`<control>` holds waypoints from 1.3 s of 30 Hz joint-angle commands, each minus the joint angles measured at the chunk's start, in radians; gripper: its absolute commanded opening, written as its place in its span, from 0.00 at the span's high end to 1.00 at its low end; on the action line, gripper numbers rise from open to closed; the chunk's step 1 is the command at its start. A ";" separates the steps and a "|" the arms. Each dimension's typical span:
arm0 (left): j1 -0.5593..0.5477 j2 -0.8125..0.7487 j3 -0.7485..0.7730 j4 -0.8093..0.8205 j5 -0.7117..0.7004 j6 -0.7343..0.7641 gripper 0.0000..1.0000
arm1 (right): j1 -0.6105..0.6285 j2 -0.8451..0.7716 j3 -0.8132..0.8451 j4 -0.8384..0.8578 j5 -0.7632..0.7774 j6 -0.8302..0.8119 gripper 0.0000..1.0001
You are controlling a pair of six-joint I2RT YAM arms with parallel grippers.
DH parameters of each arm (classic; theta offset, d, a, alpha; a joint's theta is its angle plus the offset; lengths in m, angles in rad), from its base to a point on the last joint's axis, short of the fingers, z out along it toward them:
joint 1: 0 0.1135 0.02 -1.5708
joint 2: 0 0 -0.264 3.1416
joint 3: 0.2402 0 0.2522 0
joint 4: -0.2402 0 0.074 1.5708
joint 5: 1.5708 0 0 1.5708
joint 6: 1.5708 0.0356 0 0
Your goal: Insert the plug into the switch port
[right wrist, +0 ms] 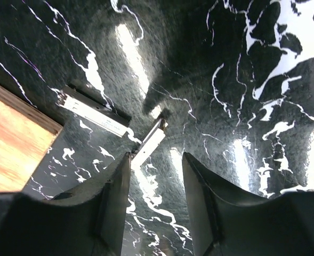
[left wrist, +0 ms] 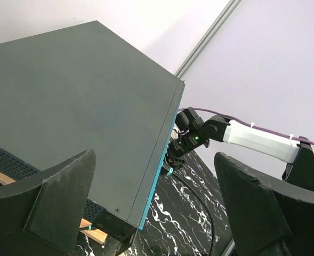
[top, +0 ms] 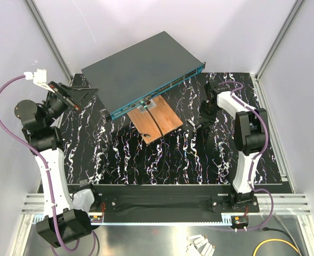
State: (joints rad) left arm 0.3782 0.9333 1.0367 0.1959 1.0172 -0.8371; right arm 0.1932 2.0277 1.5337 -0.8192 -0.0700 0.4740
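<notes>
White walls (top: 146,21) with aluminium corner posts (top: 50,37) close the cell in at 9, 12 and 3 o'clock, standing close to the counter's side and far edges. The counter (top: 162,165) is black with white marble veining. Its widest bare stretch runs from 4 to 8 o'clock, between the board and the arm bases.

The switch (top: 141,69) lies flat at 11 o'clock from the counter's middle, set on a diagonal. Its dark grey top extends past the far edge toward the back wall, and its teal port front faces 5 o'clock.

The copper-brown board (top: 167,120) sits at the middle, its far end under the switch's front edge. A black cable (top: 157,124) crosses it.

The left gripper (top: 90,95) hangs raised at 10 o'clock, just off the switch's left end, fingers spread wide and holding nothing. The right gripper (top: 201,121) is low at 2 o'clock, jaws partway apart with only marble between them.

Just ahead of its fingertips a slim silvery plug (right wrist: 149,141) lies on the counter, its near end beside one finger; whether they touch I cannot tell. A broader silvery piece (right wrist: 93,112) lies alongside, toward the board.
</notes>
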 commanded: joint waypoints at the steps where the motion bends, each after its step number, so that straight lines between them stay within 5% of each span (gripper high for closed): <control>1: 0.001 -0.001 -0.004 0.065 -0.015 -0.002 0.01 | -0.003 0.003 0.023 0.043 0.015 0.029 0.51; 14: 0.001 0.004 0.005 0.062 -0.025 0.000 0.01 | -0.003 0.078 0.013 0.052 0.033 0.029 0.54; 21: 0.001 0.004 0.011 0.062 -0.026 0.003 0.01 | 0.002 0.031 -0.058 0.054 -0.016 0.009 0.66; 26: -0.004 0.004 0.008 0.071 -0.028 -0.002 0.01 | 0.011 -0.010 -0.105 0.049 -0.045 -0.015 0.58; 39: -0.007 -0.008 0.022 0.046 -0.040 0.003 0.01 | 0.048 0.017 -0.130 0.048 -0.082 -0.018 0.61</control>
State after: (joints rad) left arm 0.3740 0.9379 1.0367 0.2043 0.9947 -0.8387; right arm 0.2222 2.0357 1.4345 -0.7586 -0.1272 0.4671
